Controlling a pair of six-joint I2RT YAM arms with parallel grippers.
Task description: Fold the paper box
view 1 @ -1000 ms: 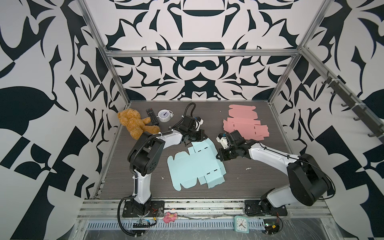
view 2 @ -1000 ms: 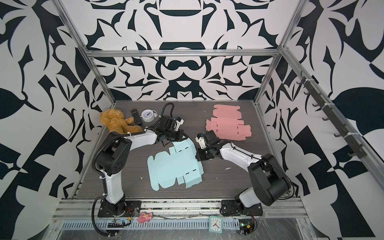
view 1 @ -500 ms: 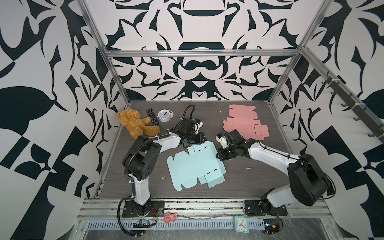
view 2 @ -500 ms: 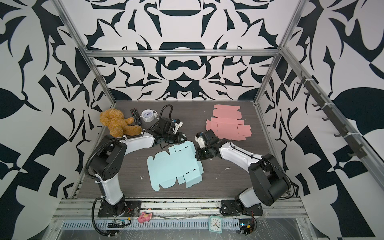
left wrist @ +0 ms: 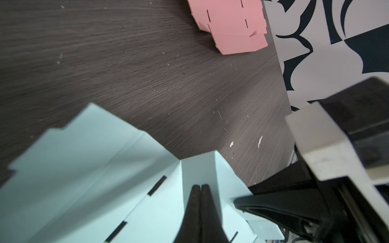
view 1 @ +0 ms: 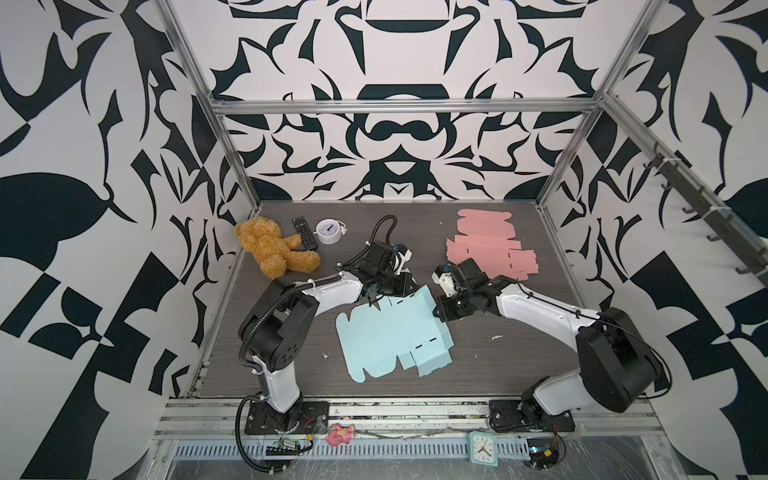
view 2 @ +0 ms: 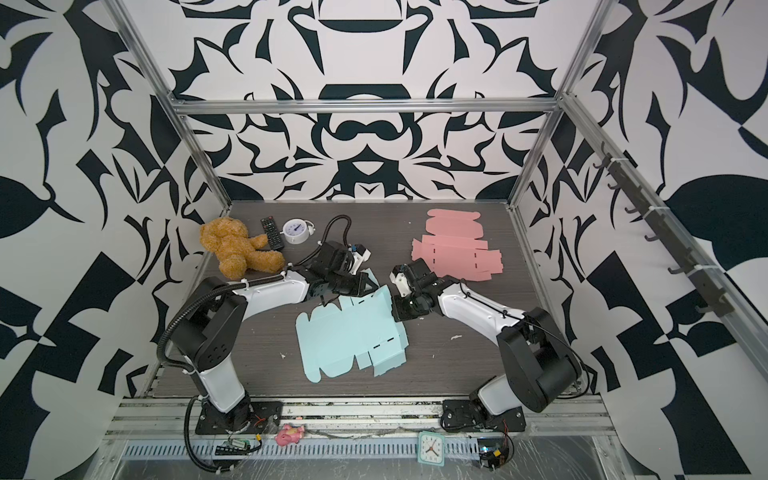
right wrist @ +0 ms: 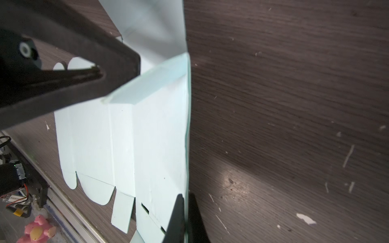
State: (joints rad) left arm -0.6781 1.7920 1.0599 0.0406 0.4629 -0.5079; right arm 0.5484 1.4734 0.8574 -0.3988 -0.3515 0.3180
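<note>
Black-and-white patterned walls (view 1: 386, 124) enclose a dark wood-grain table (view 1: 498, 353). Two white and black arms reach in from the near edge, the left arm (view 1: 324, 291) and the right arm (view 1: 536, 303), meeting near the table's middle. Between them lies the box (view 1: 386, 332), a pale blue cut-out sheet, mostly flat near the centre, with its far edge and right edge lifted. Pink sheets (view 1: 486, 245) lie flat at the far right, apart from the box. At the far left sits a bear (view 1: 270, 249), with a clock (view 1: 328, 230) and a remote (view 1: 303, 232) just beside it. The right gripper (right wrist: 186, 197) is clamped on the box's raised right edge, the paper between its fingers. The left gripper (left wrist: 201, 187) has its fingers pressed together against a small upright flap at the box's far edge; whether paper is pinched there cannot be told.
</note>
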